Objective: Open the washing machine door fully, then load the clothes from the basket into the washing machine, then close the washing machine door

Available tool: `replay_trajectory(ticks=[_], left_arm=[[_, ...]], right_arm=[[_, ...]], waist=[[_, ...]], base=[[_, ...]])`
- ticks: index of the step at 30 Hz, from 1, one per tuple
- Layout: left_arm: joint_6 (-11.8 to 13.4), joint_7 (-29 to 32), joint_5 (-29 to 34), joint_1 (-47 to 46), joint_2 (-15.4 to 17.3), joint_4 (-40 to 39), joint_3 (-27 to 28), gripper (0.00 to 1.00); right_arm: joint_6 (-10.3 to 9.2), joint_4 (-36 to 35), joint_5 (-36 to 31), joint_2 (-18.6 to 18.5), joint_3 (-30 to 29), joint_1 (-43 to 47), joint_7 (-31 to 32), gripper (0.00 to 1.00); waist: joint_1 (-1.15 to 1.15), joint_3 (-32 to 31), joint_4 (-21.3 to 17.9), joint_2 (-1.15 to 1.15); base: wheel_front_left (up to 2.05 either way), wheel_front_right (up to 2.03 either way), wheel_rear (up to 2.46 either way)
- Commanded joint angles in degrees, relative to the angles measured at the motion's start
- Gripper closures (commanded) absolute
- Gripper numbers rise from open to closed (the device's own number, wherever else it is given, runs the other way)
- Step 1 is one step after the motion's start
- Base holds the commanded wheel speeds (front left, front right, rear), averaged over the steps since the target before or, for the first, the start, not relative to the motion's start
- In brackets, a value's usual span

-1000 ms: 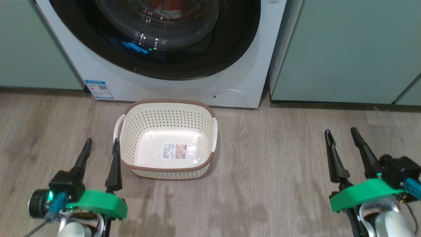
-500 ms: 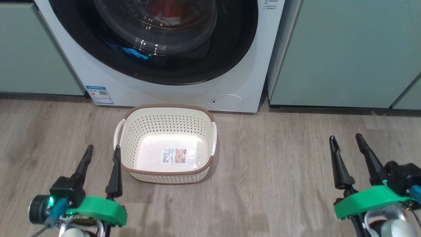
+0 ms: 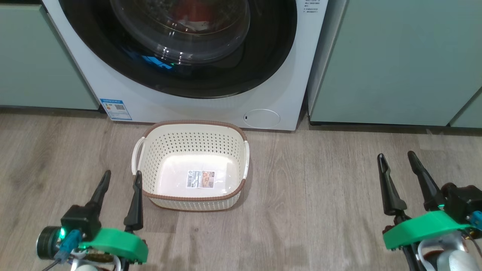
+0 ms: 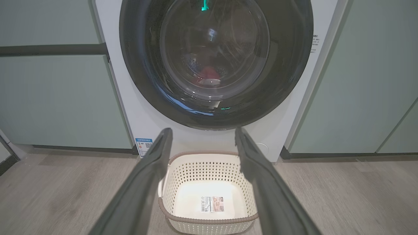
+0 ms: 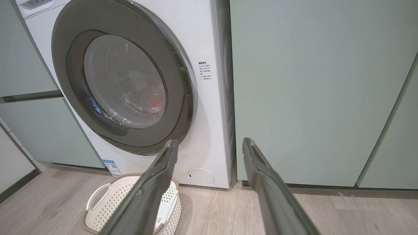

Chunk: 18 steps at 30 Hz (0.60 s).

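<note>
Only the head view has been shifted slightly; nothing else has been moved. On the washing machine [image 3: 211,109] the door [image 3: 180,45] is shut, the basket [image 3: 192,122] lies empty before it, red clothes [image 4: 205,72] are seen behind the glass, and left fingers [image 3: 101,190] and right fingers [image 3: 387,182] are spread: the task is judged complete.

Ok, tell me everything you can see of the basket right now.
The basket is small, rounded-rectangular, of cream-white perforated plastic with a brown rim and a white handle at each end. It stands upright on the wood-look floor, close before the washing machine. Nothing lies in it; a printed label sits on its bottom. The open left end effector hovers by its left front corner, apparently not touching.
</note>
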Motion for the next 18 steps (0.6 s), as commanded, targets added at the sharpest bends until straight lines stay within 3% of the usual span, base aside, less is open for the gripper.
replay_trajectory(ticks=[1,16,17,18], left_arm=[[0.3,0.0,-0.3,-1.9,1.1,-2.1,1.5,0.00],[0.7,0.1,-0.7,-1.9,1.4,-2.0,0.8,0.00],[0.5,0.2,-0.1,0.0,0.4,0.0,-1.0,1.00],[0.4,0.2,-0.3,0.0,0.3,0.4,-1.1,1.00]], right_arm=[[-0.02,-2.3,0.2,-0.2,1.1,-0.5,0.0,0.00],[-0.02,-2.2,0.5,-0.2,1.1,-0.3,-0.2,0.00],[0.00,0.0,0.1,0.0,-0.1,1.0,0.0,1.00],[0.00,0.4,0.1,0.0,0.0,1.0,0.0,1.00]], waist=[[0.00,0.0,0.0,0.00],[0.00,0.0,0.3,0.00],[0.00,0.0,0.3,0.00],[0.00,0.0,0.3,0.00]], base=[[0.00,0.00,0.00],[0.00,0.00,0.00],[0.00,0.00,0.00],[0.00,0.00,0.00]])
